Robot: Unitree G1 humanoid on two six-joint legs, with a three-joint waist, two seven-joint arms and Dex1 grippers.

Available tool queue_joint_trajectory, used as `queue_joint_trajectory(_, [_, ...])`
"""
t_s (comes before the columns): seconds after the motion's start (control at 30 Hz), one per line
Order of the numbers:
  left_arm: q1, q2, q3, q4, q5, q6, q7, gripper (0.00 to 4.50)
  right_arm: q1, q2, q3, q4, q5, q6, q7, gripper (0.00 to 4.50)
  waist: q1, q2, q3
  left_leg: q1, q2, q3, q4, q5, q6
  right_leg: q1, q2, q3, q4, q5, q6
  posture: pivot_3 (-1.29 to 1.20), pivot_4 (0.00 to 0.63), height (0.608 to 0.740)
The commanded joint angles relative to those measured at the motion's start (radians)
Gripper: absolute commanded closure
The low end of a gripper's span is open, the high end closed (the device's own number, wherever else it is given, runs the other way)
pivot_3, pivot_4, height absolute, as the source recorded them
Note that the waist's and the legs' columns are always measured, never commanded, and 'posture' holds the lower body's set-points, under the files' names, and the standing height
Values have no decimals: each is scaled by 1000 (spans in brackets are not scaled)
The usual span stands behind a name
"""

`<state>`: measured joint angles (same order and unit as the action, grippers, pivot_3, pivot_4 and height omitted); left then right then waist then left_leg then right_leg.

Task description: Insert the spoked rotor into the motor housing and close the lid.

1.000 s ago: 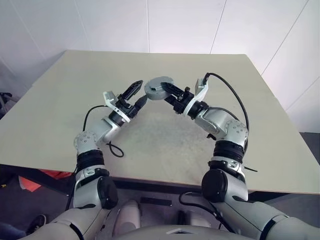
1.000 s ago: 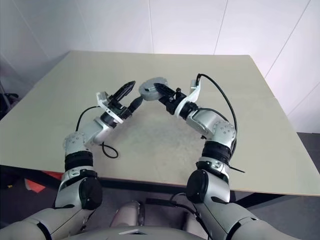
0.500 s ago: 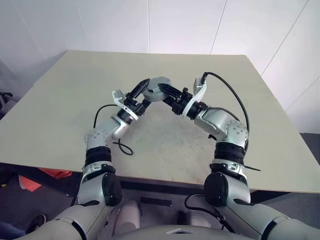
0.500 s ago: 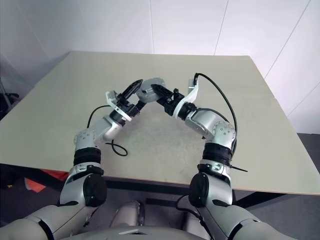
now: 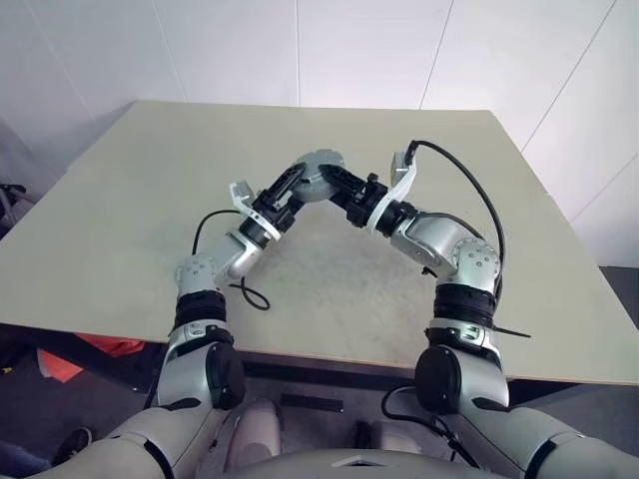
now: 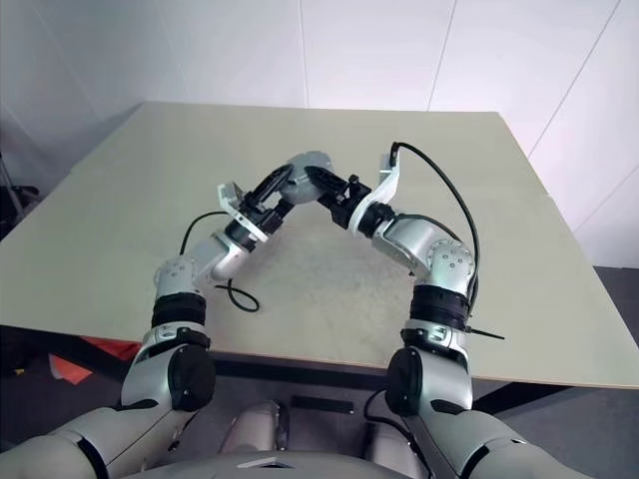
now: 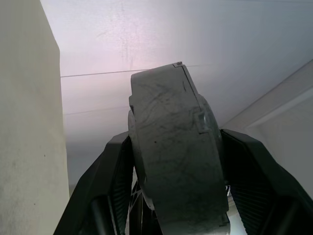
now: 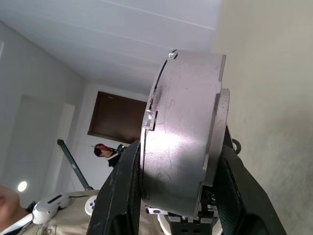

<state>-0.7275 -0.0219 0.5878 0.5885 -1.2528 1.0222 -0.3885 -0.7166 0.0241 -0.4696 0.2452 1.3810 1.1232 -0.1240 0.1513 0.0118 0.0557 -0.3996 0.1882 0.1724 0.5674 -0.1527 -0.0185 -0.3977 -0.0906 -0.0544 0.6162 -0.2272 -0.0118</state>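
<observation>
The motor housing (image 5: 318,172), a round grey metal drum, hangs about flat above the middle of the table. My right gripper (image 5: 335,186) is shut on it from the right, its black fingers (image 8: 124,186) pressed on the two flat faces. From the left, my left gripper (image 5: 296,185) is shut on the same housing (image 7: 173,152), with its fingers (image 7: 115,176) against both sides. The spoked rotor and the lid are out of view.
The beige table (image 5: 130,190) spreads wide below both arms. A black cable (image 5: 250,295) loops on it beside my left forearm. A person (image 8: 105,151) and a white device (image 8: 49,205) show far off in the right wrist view.
My left gripper moved right to the housing, and its fingers closed in from wide open onto the housing's sides. The right gripper kept its hold in place.
</observation>
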Motion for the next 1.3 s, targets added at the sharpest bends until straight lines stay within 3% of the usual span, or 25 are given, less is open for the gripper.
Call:
queue_joint_trajectory(0.03, [-29, 13, -7, -30, -4, -13, -14, 2074, -11, -6, 40, -71, -26, -46, 42, 1624, 0, 0, 0, 0, 0, 0, 0, 0, 0, 0, 0, 0, 0, 0, 0, 0, 0, 740])
queue_joint_trajectory(0.17, [-26, 16, -9, -34, 6, -22, -17, 2074, -7, -17, 70, -77, -74, -82, 64, 277, 0, 0, 0, -1, 0, -1, 2, 0, 0, -1, 0, 0, 2, 0, 0, 0, 0, 740])
queue_joint_trajectory(0.73, [5, 44, -7, -46, 71, -100, -10, 2074, -9, -31, 95, -37, -179, -139, 97, 277, 0, 0, 0, -2, 0, -1, 5, 0, 0, -1, 0, 0, 4, 0, 0, 0, 0, 740])
queue_joint_trajectory(0.8, [6, 39, -10, -50, 78, -110, -6, 2419, -10, -30, 95, -34, -183, -138, 100, 233, 1, 0, 0, -2, 0, -2, 5, 0, 0, -1, 0, 0, 4, 0, 0, 0, 0, 740])
queue_joint_trajectory(1.0, [3, 53, 19, -38, 68, -122, 4, 2420, -12, -30, 94, -28, -198, -141, 106, 233, 0, 0, 0, -2, 1, -2, 6, 0, 0, -1, 0, 0, 5, 0, 0, 0, 0, 740])
queue_joint_trajectory(1.1, [3, 90, 42, -22, 96, -190, -2, 2420, -9, -34, 94, -16, -219, -150, 107, 233, -2, 0, 0, -2, 1, -2, 6, 0, 0, -1, 0, 0, 5, 0, 0, 0, 0, 740])
queue_joint_trajectory(1.3, [-31, 207, 117, 179, 195, -449, 52, 2420, -13, -39, 90, 15, -254, -158, 114, 233, -9, 0, 0, -1, 1, -2, 5, 0, 0, -1, 1, 0, 5, 0, 0, 0, 0, 740])
